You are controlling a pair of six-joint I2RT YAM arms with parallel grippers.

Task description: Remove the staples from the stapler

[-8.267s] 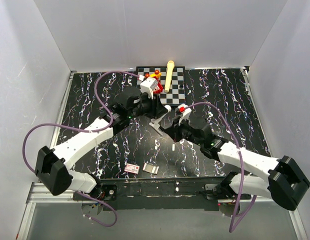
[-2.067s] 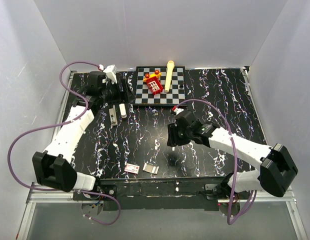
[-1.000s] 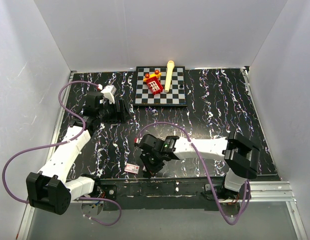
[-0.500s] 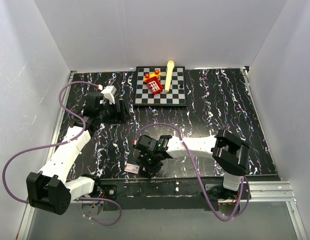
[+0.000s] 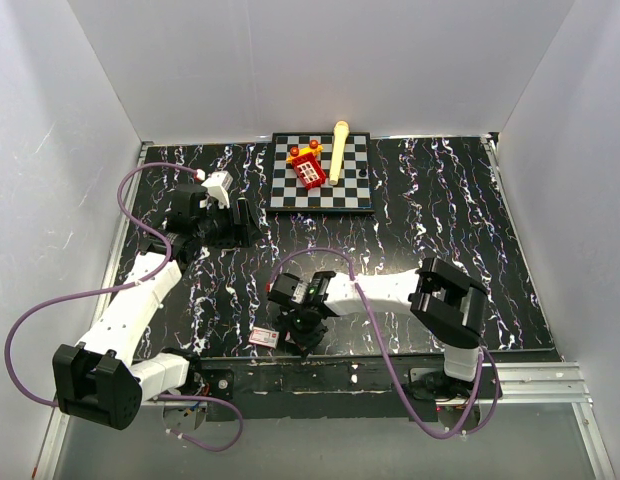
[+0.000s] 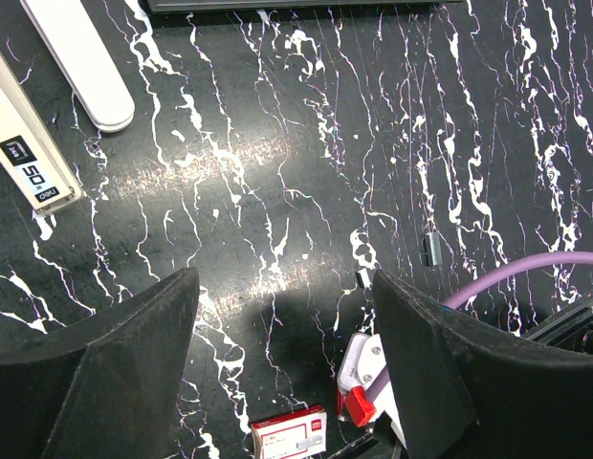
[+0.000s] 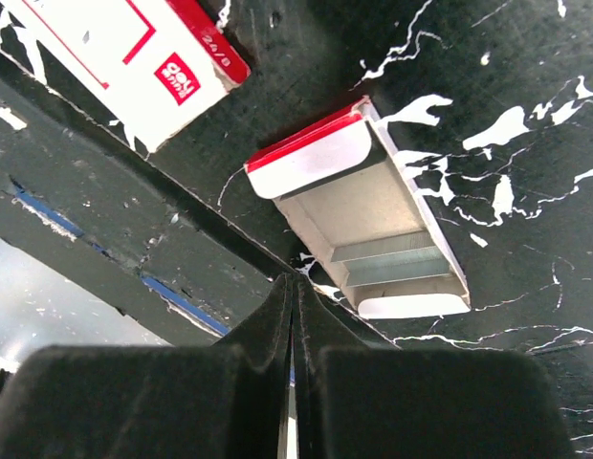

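Right pincer (image 7: 293, 325) noted clenched, tips just beside open tray (image 7: 411, 306) at worktop (image 7: 488, 57) near edge; staples (image 7: 392, 266) seen crosswise inside. Left pincer (image 6: 277, 287) released, stapler (image 6: 29, 143) far-left of it.

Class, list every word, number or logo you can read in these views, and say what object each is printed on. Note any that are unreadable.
"50": on the black label of the stapler, left wrist view.
"deli", or close to it: small brand word under the "50" on the same label, not sharp.
"24/6": on the red edge of the red-and-white box, right wrist view.
Red logo square on that box: white lettering is too blurred to read.
Top view: nothing is legible.
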